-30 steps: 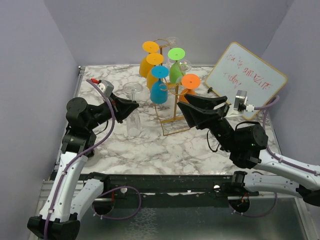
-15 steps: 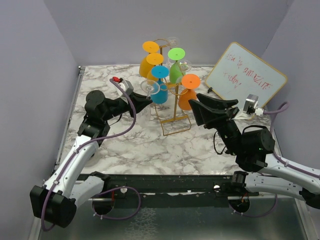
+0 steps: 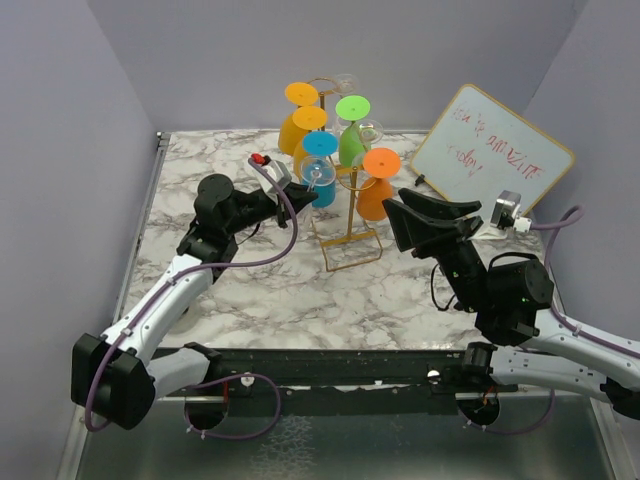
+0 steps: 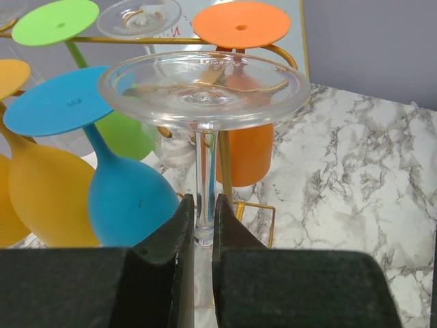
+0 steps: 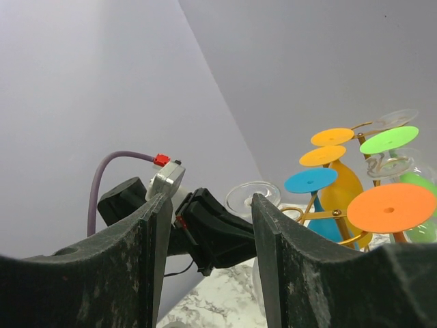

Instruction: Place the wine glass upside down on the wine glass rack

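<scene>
My left gripper is shut on the stem of a clear wine glass, held upside down with its foot on top. In the left wrist view the fingers pinch the stem of the glass, and the bowl is hidden below them. The glass is right beside the golden wire wine glass rack, next to a blue glass hanging there. The rack's post stands just behind the stem. My right gripper is open and empty to the right of the rack; its wrist view shows the clear glass's foot.
Orange, green, two yellow and blue glasses hang upside down on the rack, with clear ones at the back. A whiteboard leans at the back right. Purple walls enclose the marble table.
My left arm has carried the clear glass from the table's left side right and back, up to the rack beside the blue glass. My right gripper has drawn back slightly to the right.
</scene>
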You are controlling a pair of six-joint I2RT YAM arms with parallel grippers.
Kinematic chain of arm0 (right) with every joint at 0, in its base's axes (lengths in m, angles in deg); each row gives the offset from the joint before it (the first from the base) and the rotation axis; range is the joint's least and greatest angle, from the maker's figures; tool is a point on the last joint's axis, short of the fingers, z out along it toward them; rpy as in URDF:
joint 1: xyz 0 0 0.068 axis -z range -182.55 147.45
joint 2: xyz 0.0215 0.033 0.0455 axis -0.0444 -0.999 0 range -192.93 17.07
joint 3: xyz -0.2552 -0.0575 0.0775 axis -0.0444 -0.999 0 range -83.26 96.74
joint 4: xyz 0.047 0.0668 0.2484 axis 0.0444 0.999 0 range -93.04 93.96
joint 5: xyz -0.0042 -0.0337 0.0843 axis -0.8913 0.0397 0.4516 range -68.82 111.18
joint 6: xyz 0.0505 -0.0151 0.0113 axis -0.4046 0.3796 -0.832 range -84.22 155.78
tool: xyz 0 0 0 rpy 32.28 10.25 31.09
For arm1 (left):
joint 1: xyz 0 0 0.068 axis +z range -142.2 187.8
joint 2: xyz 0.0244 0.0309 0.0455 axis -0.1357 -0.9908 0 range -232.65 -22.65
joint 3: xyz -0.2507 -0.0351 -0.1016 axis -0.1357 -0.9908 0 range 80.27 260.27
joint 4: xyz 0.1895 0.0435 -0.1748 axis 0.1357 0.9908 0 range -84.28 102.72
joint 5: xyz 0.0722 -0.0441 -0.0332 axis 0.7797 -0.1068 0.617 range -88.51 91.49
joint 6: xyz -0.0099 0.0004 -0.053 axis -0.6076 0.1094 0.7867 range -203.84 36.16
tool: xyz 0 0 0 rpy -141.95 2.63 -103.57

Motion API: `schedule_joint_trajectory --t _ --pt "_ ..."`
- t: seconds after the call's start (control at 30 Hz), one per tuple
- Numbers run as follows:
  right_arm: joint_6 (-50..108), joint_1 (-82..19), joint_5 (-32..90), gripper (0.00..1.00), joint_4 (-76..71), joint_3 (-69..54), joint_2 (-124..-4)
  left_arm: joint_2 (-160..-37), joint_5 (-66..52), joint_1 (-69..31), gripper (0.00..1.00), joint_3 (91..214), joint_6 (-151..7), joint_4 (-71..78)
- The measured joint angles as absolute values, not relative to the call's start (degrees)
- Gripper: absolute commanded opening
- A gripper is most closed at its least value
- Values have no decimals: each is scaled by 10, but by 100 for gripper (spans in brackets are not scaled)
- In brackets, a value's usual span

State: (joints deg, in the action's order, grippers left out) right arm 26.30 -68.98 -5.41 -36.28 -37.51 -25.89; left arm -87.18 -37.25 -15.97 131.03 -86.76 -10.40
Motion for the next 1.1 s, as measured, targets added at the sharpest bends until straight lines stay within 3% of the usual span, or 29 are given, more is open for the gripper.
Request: schedule_joint_trajectory --t 1.0,1.1 --pt "257 -690 -65 55 -350 -375 -260 -958 -372 -167 0 1320 -878 -172" --pt "257 -690 -65 55 -349 -375 -260 -965 -381 -167 7 1320 -877 -172"
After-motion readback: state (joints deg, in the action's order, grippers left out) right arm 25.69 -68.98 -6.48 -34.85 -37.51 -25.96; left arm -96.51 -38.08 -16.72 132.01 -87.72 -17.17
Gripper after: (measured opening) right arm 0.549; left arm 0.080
